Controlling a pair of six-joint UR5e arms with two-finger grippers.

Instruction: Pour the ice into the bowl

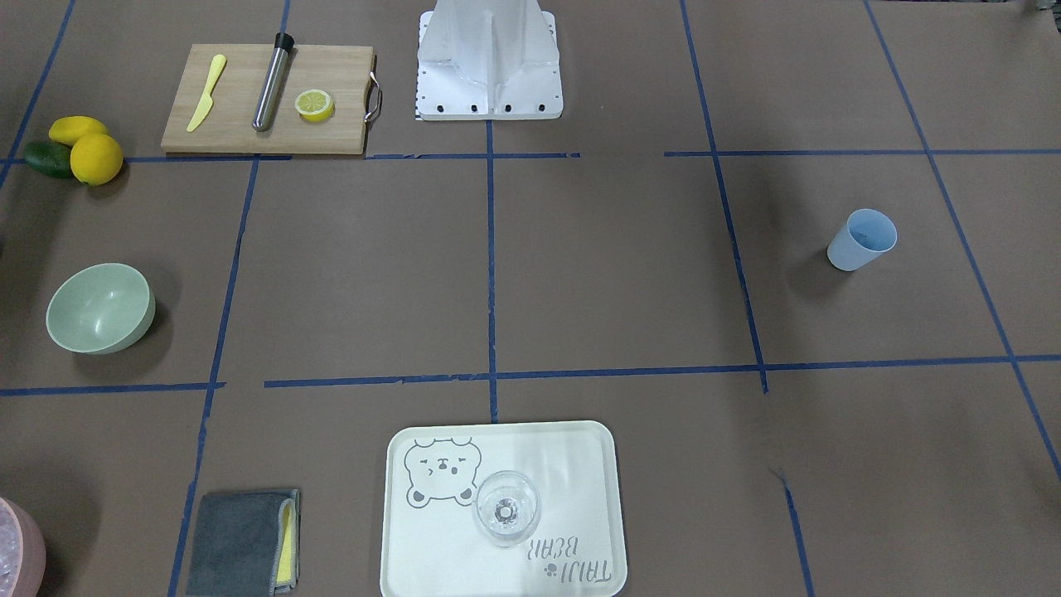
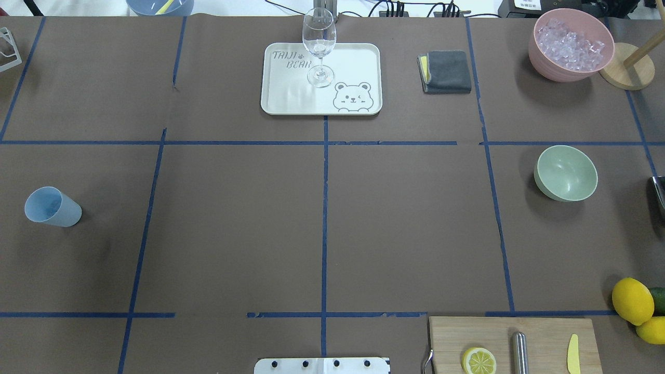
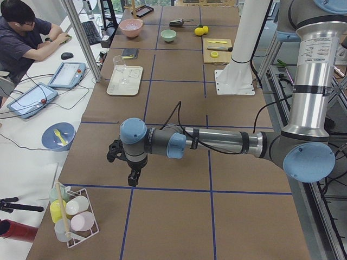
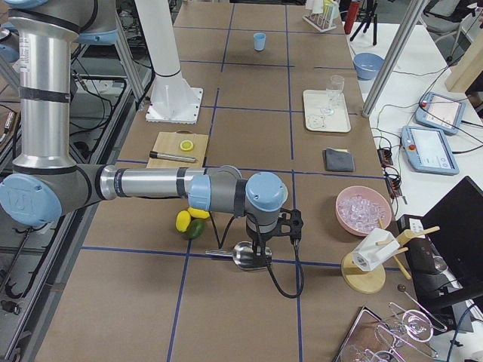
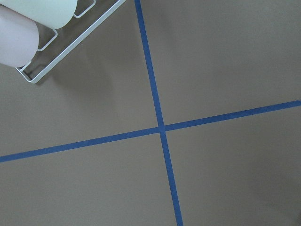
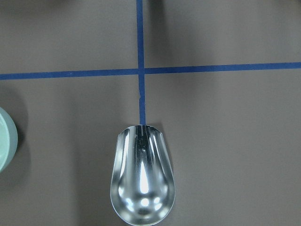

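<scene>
Right gripper [image 4: 260, 245]: you only get it in the right side view, low centre of frame, hanging just over a steel scoop [image 6: 142, 179]; its fingers are apart, not on the scoop. In the right wrist view the scoop sits bottom centre, its bowl showing bare metal and its mouth pointing up the frame at a tape cross; a sliver of the bowl [image 2: 566, 173] shows at that view's left edge.

Left gripper [image 3: 132, 174]: seen in the left side view only, lower left of centre, pointing down above the table [image 2: 234, 223]; its jaws are open too. A wire rack [image 5: 30, 77] holding pastel cups is in the upper left of its wrist view.

In the overhead view the bowl is upright at right of centre, mid-height, interior bare; the pink container [image 2: 571, 47] heaped with whitish cubes [image 2: 569, 44] is at upper right, well apart from the bowl, with a tape line between them; the light blue cup [image 2: 52, 206] is at far left; the tray [image 2: 358, 62] with a wine glass [image 2: 319, 44] is at top centre.
</scene>
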